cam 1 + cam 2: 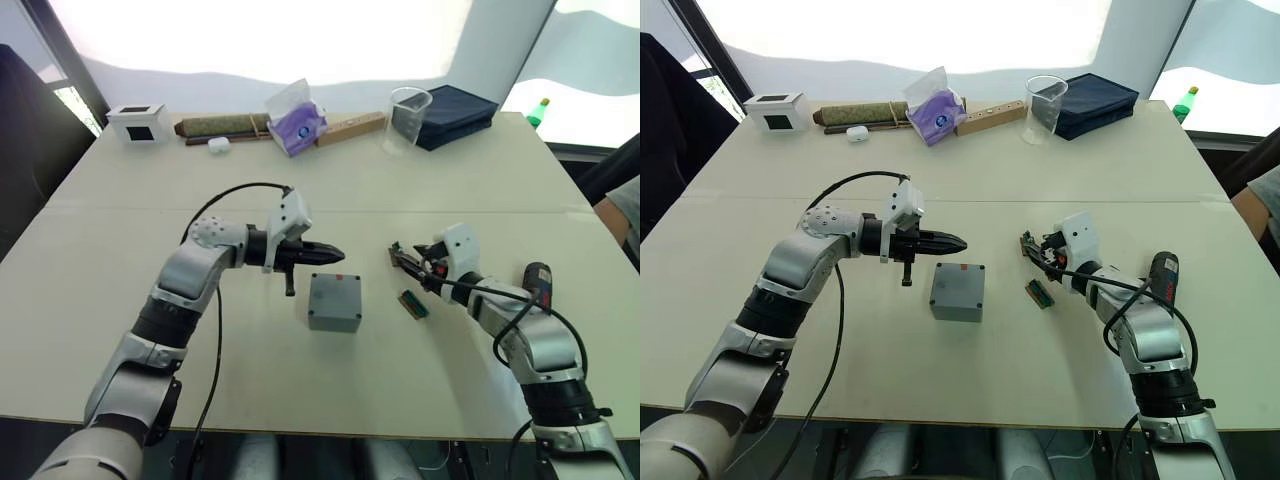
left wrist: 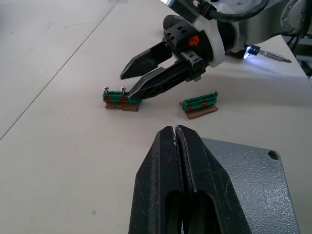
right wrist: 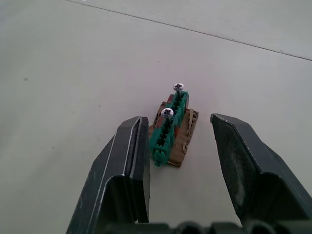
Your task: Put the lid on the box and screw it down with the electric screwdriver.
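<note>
While the box [image 1: 334, 302] sat mid-bench with its lid [image 2: 253, 185] already on, my left pincer [image 1: 334, 254] hovered just beyond its far-left corner, fingers pressed together, empty. My right pincer [image 3: 180, 146] was spread around a green screw holder [image 3: 169, 127] carrying two screws. The electric screwdriver [image 1: 538, 281] lay right of that arm. I judged the box stiff, weighty, smooth; best taken across opposite side walls.

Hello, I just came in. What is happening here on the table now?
The robot works at a table. Its right gripper is open around a small green holder with two screws standing in it. The left gripper is shut and hovers by the grey box, whose lid appears to be on. The electric screwdriver lies beside the right arm, untouched.
</note>
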### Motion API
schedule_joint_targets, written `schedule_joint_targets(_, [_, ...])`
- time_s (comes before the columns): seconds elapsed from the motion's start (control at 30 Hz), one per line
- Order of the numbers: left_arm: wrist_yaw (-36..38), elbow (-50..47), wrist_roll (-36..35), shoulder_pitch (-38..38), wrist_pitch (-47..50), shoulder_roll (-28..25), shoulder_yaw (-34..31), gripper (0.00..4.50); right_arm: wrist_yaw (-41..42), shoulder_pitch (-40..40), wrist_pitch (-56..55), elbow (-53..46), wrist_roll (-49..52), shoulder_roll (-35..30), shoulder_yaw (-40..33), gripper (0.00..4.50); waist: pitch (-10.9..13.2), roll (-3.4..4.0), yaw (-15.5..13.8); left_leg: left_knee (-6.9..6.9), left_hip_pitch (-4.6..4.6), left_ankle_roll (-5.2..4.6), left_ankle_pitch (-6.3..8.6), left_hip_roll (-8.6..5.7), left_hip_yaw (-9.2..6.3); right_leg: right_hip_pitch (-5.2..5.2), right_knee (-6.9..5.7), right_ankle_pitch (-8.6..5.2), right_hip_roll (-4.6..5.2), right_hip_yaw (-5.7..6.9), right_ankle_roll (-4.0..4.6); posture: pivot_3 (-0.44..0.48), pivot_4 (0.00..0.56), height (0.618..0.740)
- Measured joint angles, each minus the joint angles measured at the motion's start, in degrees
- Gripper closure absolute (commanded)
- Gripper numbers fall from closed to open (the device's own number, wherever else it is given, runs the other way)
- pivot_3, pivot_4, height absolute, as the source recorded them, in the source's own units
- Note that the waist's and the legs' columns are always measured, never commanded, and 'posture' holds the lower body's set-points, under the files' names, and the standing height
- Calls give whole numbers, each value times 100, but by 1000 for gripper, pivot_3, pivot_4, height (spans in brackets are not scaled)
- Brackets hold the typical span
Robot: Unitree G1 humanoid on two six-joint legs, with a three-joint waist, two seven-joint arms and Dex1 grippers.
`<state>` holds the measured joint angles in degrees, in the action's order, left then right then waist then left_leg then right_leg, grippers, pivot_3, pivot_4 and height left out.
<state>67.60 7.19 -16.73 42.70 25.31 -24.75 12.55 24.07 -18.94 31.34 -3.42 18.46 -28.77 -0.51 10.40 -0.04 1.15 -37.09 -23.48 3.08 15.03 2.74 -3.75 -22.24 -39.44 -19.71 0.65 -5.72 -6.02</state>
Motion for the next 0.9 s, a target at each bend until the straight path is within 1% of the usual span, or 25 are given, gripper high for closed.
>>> schedule_joint_targets(0.33, [-77,11,25,-155,-61,0,1,4500,98,-172,-190,257,-264,165,18,2335,0,0,2,0,0,4,-2,0,-1,-1,-1,0,0,0,0,0,150,737])
schedule_joint_targets(0.37, [-85,11,26,-162,-61,-1,1,4500,103,-173,-191,259,-271,183,19,2858,0,0,1,0,0,4,-2,0,-1,-1,-1,0,0,0,0,0,150,737])
schedule_joint_targets(0.4, [-98,10,27,-162,-61,-3,1,4500,108,-174,-193,259,-293,203,25,3065,0,0,1,0,0,4,-2,0,-1,0,-1,0,0,0,0,0,150,737])
schedule_joint_targets(0.43, [-109,9,27,-162,-61,-6,1,4500,114,-174,-195,258,-318,219,26,3383,0,0,1,0,0,3,-2,0,-1,0,0,0,0,0,0,0,150,737])
schedule_joint_targets(0.5, [-127,4,29,-163,-61,-10,1,4500,131,-176,-196,255,-366,245,36,4278,0,0,1,0,0,4,-2,0,-1,0,-1,0,0,0,0,0,150,737])
schedule_joint_targets(0.53, [-132,0,29,-163,-61,-12,1,4500,147,-181,-204,246,-378,248,37,4398,0,0,1,0,0,4,-2,0,-1,0,-1,0,0,0,0,0,150,737])
schedule_joint_targets(0.83, [-151,-9,37,-167,-61,-14,1,4500,215,-185,-186,220,-498,248,37,4398,0,1,1,0,0,4,-2,0,-1,0,-1,0,0,0,0,0,150,737])
schedule_joint_targets(0.9, [-153,-6,45,-167,-62,-15,1,4500,239,-117,-133,50,-499,209,27,4398,0,1,0,0,0,3,-2,0,-1,0,-1,0,0,0,0,0,150,737])
